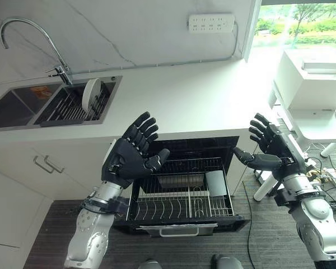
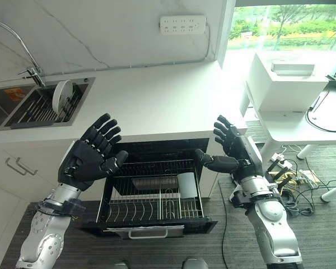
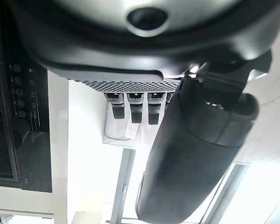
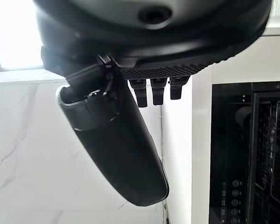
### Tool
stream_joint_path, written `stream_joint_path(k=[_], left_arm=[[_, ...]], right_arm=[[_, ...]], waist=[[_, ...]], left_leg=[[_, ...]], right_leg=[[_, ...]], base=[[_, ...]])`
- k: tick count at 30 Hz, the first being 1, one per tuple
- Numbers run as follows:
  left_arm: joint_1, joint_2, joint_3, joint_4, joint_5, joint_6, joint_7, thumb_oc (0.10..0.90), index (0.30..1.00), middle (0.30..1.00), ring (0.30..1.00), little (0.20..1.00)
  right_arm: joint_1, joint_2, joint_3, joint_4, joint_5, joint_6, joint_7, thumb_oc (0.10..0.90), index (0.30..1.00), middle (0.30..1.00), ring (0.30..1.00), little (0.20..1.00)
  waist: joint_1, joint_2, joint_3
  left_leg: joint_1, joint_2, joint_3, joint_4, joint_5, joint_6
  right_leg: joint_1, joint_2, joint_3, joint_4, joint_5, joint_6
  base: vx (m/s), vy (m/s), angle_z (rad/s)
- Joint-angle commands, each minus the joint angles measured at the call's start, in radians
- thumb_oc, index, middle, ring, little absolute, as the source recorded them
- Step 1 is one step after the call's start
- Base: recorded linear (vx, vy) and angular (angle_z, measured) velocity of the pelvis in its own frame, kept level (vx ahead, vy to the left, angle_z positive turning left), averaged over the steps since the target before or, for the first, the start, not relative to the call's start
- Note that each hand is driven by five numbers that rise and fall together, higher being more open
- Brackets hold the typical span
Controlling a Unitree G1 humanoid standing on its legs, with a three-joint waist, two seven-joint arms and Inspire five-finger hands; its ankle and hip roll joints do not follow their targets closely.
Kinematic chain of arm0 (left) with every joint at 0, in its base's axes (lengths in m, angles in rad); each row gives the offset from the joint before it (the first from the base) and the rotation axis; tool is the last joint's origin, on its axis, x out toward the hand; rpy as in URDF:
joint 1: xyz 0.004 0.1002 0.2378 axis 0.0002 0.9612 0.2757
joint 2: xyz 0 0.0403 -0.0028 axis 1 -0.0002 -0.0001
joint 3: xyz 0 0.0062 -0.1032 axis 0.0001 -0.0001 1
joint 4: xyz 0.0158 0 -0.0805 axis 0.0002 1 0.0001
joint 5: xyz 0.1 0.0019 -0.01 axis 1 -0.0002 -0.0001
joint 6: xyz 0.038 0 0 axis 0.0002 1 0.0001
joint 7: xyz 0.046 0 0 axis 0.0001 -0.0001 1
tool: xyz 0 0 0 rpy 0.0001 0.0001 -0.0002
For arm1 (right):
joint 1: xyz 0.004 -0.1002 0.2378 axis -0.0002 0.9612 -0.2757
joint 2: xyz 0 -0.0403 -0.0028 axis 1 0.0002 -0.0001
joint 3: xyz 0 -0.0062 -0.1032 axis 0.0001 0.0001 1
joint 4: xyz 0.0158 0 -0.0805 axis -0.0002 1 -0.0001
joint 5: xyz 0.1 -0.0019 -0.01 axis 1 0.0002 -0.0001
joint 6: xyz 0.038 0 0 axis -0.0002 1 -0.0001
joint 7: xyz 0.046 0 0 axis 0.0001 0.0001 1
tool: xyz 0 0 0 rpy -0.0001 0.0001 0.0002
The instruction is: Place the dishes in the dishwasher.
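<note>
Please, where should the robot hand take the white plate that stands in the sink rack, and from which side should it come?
Probably at its top rim, coming down from above. The white plate stands on edge in the rack inside the sink, so only its upper edge is free. The left robot hand, open, is in front and to the right of the plate.

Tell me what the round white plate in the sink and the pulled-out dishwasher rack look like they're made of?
The plate looks like glazed ceramic: plain white, smooth, with a soft sheen, though it could be hard plastic. The dishwasher rack looks like metal wire, thin pale silvery rods crossing in a grid with upright prongs.
</note>
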Motion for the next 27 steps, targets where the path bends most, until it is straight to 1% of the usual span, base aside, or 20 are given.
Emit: stream_joint_path(k=[1,2,4,5,6,8,10,11,12,13,14,15,17,18,20,22,27], left_arm=[[-0.077,0.072,0.120,-0.129,-0.091,-0.111,-0.024,0.800,0.900,0.900,0.900,0.900],[-0.083,0.077,0.123,-0.124,-0.091,-0.099,-0.038,0.800,0.900,0.900,0.900,0.900],[-0.084,0.080,0.131,-0.120,-0.085,-0.073,-0.063,0.800,0.900,0.900,0.900,0.900],[-0.069,0.084,0.148,-0.134,-0.068,-0.071,-0.071,0.800,0.900,0.900,0.900,0.900],[-0.057,0.093,0.163,-0.143,-0.069,-0.077,-0.075,0.800,0.900,0.900,0.900,0.900],[-0.054,0.123,0.182,-0.161,-0.094,-0.076,-0.081,0.800,0.900,0.900,0.900,0.900],[-0.067,0.140,0.186,-0.164,-0.109,-0.081,-0.070,0.800,0.900,0.900,0.900,0.900],[-0.080,0.141,0.177,-0.166,-0.093,-0.106,-0.056,0.800,0.900,0.900,0.900,0.900],[-0.089,0.140,0.171,-0.170,-0.091,-0.117,-0.050,0.800,0.900,0.900,0.900,0.900],[-0.099,0.136,0.163,-0.177,-0.085,-0.118,-0.044,0.800,0.900,0.900,0.900,0.900],[-0.134,0.123,0.125,-0.193,-0.070,-0.123,-0.025,0.800,0.900,0.900,0.900,0.900],[-0.145,0.115,0.113,-0.196,-0.054,-0.128,-0.017,0.800,0.900,0.900,0.900,0.900],[-0.160,0.111,0.103,-0.193,-0.034,-0.149,-0.014,0.800,0.900,0.900,0.900,0.900],[-0.158,0.110,0.105,-0.193,-0.028,-0.159,-0.017,0.800,0.900,0.900,0.900,0.900],[-0.157,0.106,0.103,-0.196,-0.037,-0.161,-0.021,0.800,0.900,0.900,0.900,0.900],[-0.168,0.101,0.094,-0.185,-0.043,-0.158,-0.014,0.800,0.900,0.900,0.900,0.900],[-0.147,0.101,0.098,-0.193,-0.052,-0.158,-0.004,0.800,0.900,0.900,0.900,0.900]], right_arm=[[-0.116,0.005,-0.088,-0.105,0.048,-0.101,-0.009,0.800,0.900,0.900,0.900,0.900],[-0.100,0.019,-0.099,-0.116,0.039,-0.108,-0.013,0.800,0.900,0.900,0.900,0.900],[-0.060,0.043,-0.121,-0.130,0.049,-0.128,-0.028,0.800,0.900,0.900,0.900,0.900],[-0.053,0.078,-0.118,-0.129,0.048,-0.135,-0.012,0.800,0.900,0.900,0.900,0.900],[-0.062,0.089,-0.100,-0.120,0.037,-0.146,-0.008,0.800,0.900,0.900,0.900,0.900],[-0.075,0.088,-0.064,-0.122,0.018,-0.161,-0.035,0.800,0.900,0.900,0.900,0.900],[-0.083,0.079,-0.047,-0.131,0.019,-0.158,-0.047,0.800,0.900,0.900,0.900,0.900],[-0.091,0.073,-0.033,-0.134,0.017,-0.158,-0.047,0.800,0.900,0.900,0.900,0.900],[-0.093,0.069,-0.028,-0.136,0.021,-0.162,-0.051,0.800,0.900,0.900,0.900,0.900],[-0.092,0.065,-0.027,-0.134,0.030,-0.167,-0.055,0.800,0.900,0.900,0.900,0.900],[-0.086,0.057,-0.029,-0.122,0.033,-0.192,-0.061,0.800,0.900,0.900,0.900,0.900],[-0.085,0.057,-0.029,-0.119,0.030,-0.200,-0.059,0.800,0.900,0.900,0.900,0.900],[-0.081,0.061,-0.028,-0.114,0.022,-0.206,-0.039,0.800,0.900,0.900,0.900,0.900],[-0.077,0.060,-0.030,-0.115,0.024,-0.204,-0.030,0.800,0.900,0.900,0.900,0.900],[-0.078,0.057,-0.026,-0.115,0.030,-0.188,-0.030,0.800,0.900,0.900,0.900,0.900],[-0.089,0.067,-0.016,-0.111,0.024,-0.183,-0.034,0.800,0.900,0.900,0.900,0.900],[-0.081,0.072,-0.018,-0.118,0.024,-0.198,-0.014,0.800,0.900,0.900,0.900,0.900]], waist=[[-0.010,-0.059,-0.012],[-0.008,-0.066,-0.008],[0.002,-0.082,-0.002],[0.033,-0.099,0.004],[0.051,-0.101,0.007],[0.056,-0.089,0.015],[0.061,-0.085,0.010],[0.060,-0.086,0.011],[0.056,-0.088,0.010],[0.047,-0.090,0.005],[0.015,-0.098,-0.007],[0.009,-0.100,-0.012],[0.009,-0.099,-0.023],[0.010,-0.097,-0.027],[0.012,-0.088,-0.036],[0.010,-0.078,-0.046],[0.003,-0.058,-0.057]], left_leg=[[0.042,-0.045,0.013,0.060,-0.097,-0.048],[0.043,-0.070,0.016,0.060,-0.108,-0.039],[0.042,-0.113,0.025,0.060,-0.118,-0.023],[0.058,-0.137,0.079,0.060,-0.141,-0.010],[0.067,-0.146,0.098,0.060,-0.147,0.003],[0.069,-0.160,0.094,0.060,-0.153,0.030],[0.068,-0.171,0.093,0.060,-0.163,0.048],[0.066,-0.183,0.084,0.060,-0.162,0.063],[0.057,-0.192,0.074,0.060,-0.154,0.070],[0.051,-0.206,0.058,0.060,-0.152,0.077],[0.033,-0.261,-0.003,0.060,-0.139,0.086],[0.028,-0.276,-0.013,0.060,-0.136,0.086],[0.015,-0.295,-0.015,0.060,-0.133,0.089],[0.011,-0.297,-0.016,0.060,-0.130,0.088],[-0.001,-0.292,-0.017,0.060,-0.118,0.077],[-0.008,-0.276,-0.002,0.060,-0.111,0.066],[0.006,-0.259,0.028,0.060,-0.118,0.062]], right_leg=[[0.136,-0.108,-0.015,-0.205,0.042,0.123],[0.127,-0.144,-0.016,-0.205,0.075,0.137],[0.112,-0.198,-0.038,-0.205,0.137,0.142],[0.107,-0.251,-0.157,-0.205,0.226,0.149],[0.119,-0.243,-0.211,-0.205,0.235,0.145],[0.147,-0.163,-0.225,-0.205,0.189,0.120],[0.180,-0.104,-0.265,-0.205,0.163,0.102],[0.198,-0.049,-0.271,-0.205,0.125,0.084],[0.196,-0.023,-0.261,-0.205,0.102,0.070],[0.199,0.023,-0.228,-0.205,0.064,0.048],[0.184,0.136,-0.100,-0.205,0.008,-0.001],[0.176,0.151,-0.078,-0.205,0.005,-0.006],[0.171,0.153,-0.075,-0.205,-0.001,-0.006],[0.170,0.155,-0.072,-0.205,-0.004,-0.006],[0.169,0.159,-0.069,-0.205,-0.012,-0.009],[0.171,0.158,-0.085,-0.205,-0.025,-0.014],[0.163,0.161,-0.085,-0.205,-0.034,-0.016]], base=[[0.05,0.716,-0.38],[0.04,0.612,-0.20],[-0.02,0.539,-0.13],[-0.07,0.561,-0.31],[-0.09,0.491,-0.57],[-0.06,0.328,-1.04],[-0.04,0.271,-0.26],[-0.07,0.217,0.29],[-0.07,0.158,0.12],[-0.01,0.074,0.44],[0.02,0.039,0.33],[0.02,-0.009,0.36],[0.00,-0.073,0.38],[0.00,-0.096,0.48],[-0.02,-0.119,0.27],[-0.03,-0.141,0.22],[-0.01,-0.100,0.01]])
